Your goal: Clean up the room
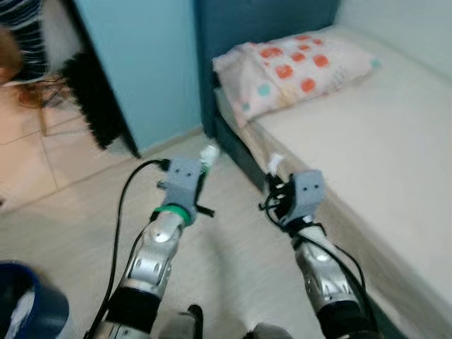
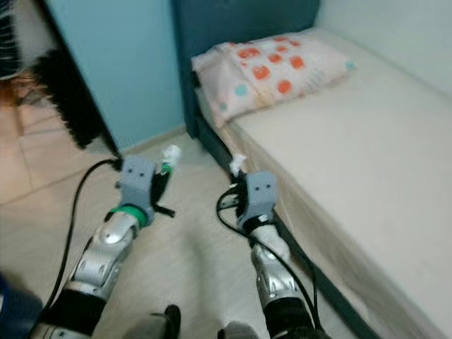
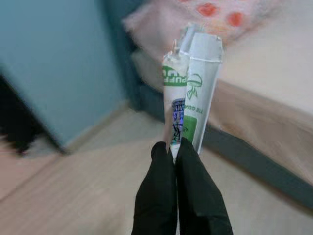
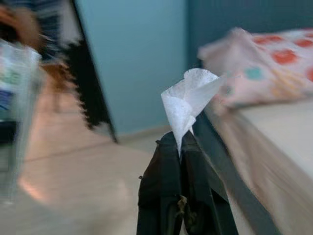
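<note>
My left gripper (image 3: pixel 176 147) is shut on a crushed white wrapper with green print (image 3: pixel 190 93), held above the wooden floor; the same wrapper (image 1: pixel 209 154) sticks up beyond the left wrist. My right gripper (image 4: pixel 182 142) is shut on a crumpled white tissue (image 4: pixel 188 98), and that tissue (image 1: pixel 275 163) shows near the bed's edge. Both arms reach forward side by side, the right one close to the bed (image 1: pixel 381 141).
A bed with a beige sheet and dark blue frame (image 1: pixel 244 159) runs along the right, with a spotted pillow (image 1: pixel 293 67) at its head. A light blue wall (image 1: pixel 141 63) is ahead. A dark blue bin (image 1: pixel 28 304) sits at the lower left.
</note>
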Tool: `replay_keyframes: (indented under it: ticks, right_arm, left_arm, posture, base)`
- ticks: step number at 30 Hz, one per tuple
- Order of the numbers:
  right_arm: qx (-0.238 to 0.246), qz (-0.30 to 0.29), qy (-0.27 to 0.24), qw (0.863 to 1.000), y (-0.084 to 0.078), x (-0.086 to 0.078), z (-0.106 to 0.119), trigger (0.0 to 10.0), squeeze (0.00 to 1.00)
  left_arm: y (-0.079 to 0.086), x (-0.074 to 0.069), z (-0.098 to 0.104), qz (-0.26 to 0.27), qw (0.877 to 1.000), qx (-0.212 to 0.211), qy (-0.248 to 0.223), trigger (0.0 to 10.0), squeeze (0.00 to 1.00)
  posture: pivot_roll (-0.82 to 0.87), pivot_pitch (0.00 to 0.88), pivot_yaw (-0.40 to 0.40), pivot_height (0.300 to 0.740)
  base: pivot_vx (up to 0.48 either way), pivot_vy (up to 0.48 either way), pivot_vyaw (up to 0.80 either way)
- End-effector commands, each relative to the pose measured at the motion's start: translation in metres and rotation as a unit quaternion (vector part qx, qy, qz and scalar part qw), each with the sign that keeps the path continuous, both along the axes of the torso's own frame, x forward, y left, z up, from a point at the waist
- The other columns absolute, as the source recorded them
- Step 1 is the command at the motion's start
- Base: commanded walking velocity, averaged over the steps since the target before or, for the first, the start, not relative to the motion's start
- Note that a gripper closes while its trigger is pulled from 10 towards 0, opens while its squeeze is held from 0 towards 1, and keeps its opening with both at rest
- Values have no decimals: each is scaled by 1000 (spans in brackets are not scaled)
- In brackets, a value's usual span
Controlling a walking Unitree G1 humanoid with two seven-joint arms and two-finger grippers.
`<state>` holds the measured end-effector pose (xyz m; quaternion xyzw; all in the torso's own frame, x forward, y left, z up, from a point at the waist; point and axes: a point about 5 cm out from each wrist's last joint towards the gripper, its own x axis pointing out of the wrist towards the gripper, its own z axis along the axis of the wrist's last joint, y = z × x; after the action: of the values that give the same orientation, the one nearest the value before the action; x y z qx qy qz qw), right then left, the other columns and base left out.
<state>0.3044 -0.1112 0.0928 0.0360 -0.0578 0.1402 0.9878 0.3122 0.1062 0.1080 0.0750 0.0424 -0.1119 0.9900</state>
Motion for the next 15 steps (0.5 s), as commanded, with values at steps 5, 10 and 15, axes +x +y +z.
replay_keyframes:
  ticks: [5, 10, 15]
  right_arm:
    - [2, 2, 20, 1000, -2, -4, -9, 10000, 0]
    - [2, 3, 20, 1000, -1, -4, -9, 10000, 0]
    - [3, 1, 20, 1000, -2, -3, -9, 10000, 0]
  left_arm:
    - [-1, -3, -9, 3, 1000, 2, 18, 10000, 0]
    - [0, -3, -9, 6, 1000, 4, 17, 10000, 0]
    - [1, -2, -9, 10, 1000, 7, 17, 10000, 0]
  posture:
    - [-38, 27, 28, 740]
    - [-37, 27, 28, 740]
    - [-35, 26, 29, 740]
  base:
    - [0, 0, 725]
    - [0, 0, 725]
    - [0, 0, 725]
